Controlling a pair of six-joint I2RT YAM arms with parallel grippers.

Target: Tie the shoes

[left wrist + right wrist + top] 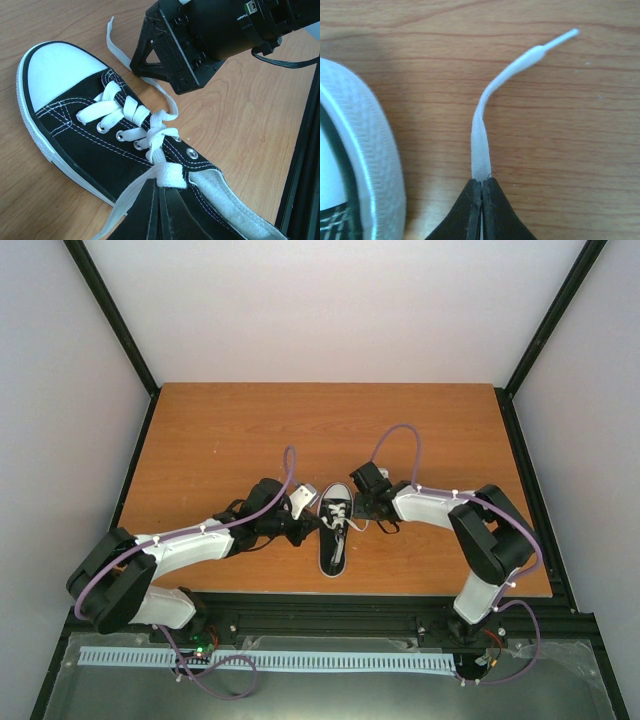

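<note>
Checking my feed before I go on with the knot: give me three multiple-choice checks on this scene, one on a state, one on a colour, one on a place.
1. What is the right gripper doing?
A. Wide open, empty
B. Shut on the heel
C. Shut on a lace

2. What colour is the sneaker toe cap?
A. Red
B. White
C. Black

3. Where does the sneaker lie?
A. Between the left gripper and the right gripper
B. Left of both grippers
C. Right of both grippers

Answers:
1 C: in the right wrist view the fingertips meet on the lace.
2 B: the left wrist view shows the cap white.
3 A: the top view shows an arm reaching in from each side.
</note>
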